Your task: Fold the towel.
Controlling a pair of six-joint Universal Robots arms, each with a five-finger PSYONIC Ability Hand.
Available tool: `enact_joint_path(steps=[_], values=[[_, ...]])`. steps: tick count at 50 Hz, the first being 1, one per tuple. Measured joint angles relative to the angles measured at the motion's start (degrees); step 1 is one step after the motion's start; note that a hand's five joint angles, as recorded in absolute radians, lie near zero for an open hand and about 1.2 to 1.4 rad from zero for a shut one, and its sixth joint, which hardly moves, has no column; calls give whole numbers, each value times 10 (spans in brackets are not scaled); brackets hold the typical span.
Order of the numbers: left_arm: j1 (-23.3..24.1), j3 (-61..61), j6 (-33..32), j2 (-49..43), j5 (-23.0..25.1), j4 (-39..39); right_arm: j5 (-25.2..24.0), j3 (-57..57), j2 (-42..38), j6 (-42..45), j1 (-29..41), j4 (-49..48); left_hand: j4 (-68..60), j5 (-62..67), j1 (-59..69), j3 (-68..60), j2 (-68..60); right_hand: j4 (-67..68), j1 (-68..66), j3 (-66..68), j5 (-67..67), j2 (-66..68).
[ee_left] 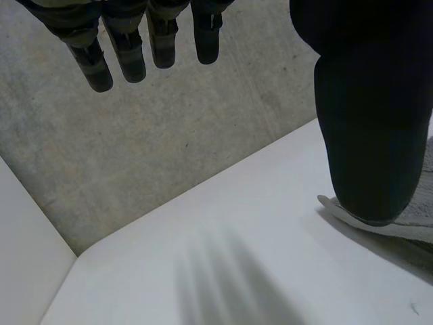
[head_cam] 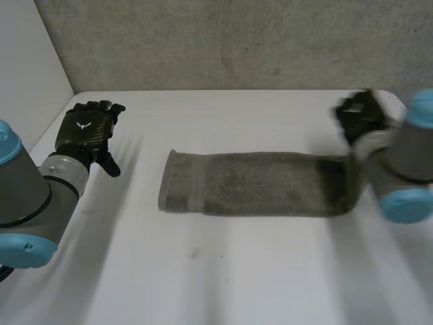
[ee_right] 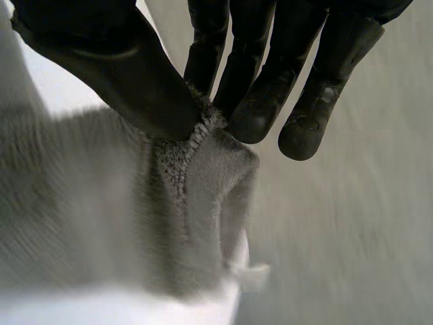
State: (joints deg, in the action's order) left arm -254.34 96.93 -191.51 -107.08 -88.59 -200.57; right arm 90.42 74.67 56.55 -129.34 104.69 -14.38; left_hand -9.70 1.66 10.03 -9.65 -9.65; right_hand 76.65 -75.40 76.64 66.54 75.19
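- grey towel (head_cam: 257,184) lies lengthwise across the table (head_cam: 203,277), right end lifted.
- right hand (ee_right: 135,74) pinches that end, thumb against fingers.
- left hand (head_cam: 84,132), white emblem on back, fingers straight, far left.

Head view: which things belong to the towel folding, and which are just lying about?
In the job:
towel
right hand, thumb and fingers pinching the towel's end
left hand, open, apart from the towel

Just there:
white table
grey wall behind it
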Motion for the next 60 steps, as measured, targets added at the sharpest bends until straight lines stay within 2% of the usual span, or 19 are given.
enact_joint_path(steps=[7,12,18,32,45,48,50,51,52,54,60], values=[[-3,8,0,5,0,-9,-2,-99,-81,1,227,0,0,0,0,0,0,0,0,0,0,0],[-4,12,0,8,0,-15,-2,-141,-144,0,312,5,0,0,0,0,0,0,0,0,0,0],[-5,16,-1,10,0,-21,-1,-162,-199,0,364,11,0,0,0,0,0,0,0,0,0,0],[-4,17,-2,10,0,-26,-5,-200,-203,-6,373,14,0,0,0,0,0,0,0,0,0,0],[-5,17,-3,10,0,-25,-99,-214,-240,-14,394,39,0,0,0,0,0,0,0,0,0,0],[-5,17,-3,10,0,-25,-108,-210,-232,-19,391,50,0,0,0,0,0,-143,143,-151,-144,-146],[-5,18,-3,10,0,-25,-108,-205,-216,-28,386,56,0,0,0,0,0,-347,351,-342,-357,-345],[-5,18,-3,10,0,-25,-108,-203,-211,-32,384,57,0,0,0,0,0,-392,395,-398,-403,-401],[-5,18,-3,10,0,-25,-104,-197,-196,-44,378,58,0,0,0,0,0,-539,531,-536,-559,-538],[-4,18,-3,10,0,-25,-95,-183,-168,-71,365,58,0,0,0,0,0,-613,600,-614,-629,-605],[-2,19,-3,10,0,-25,-56,-121,-77,-186,309,59,0,0,0,0,0,-620,621,-628,-631,-615]])
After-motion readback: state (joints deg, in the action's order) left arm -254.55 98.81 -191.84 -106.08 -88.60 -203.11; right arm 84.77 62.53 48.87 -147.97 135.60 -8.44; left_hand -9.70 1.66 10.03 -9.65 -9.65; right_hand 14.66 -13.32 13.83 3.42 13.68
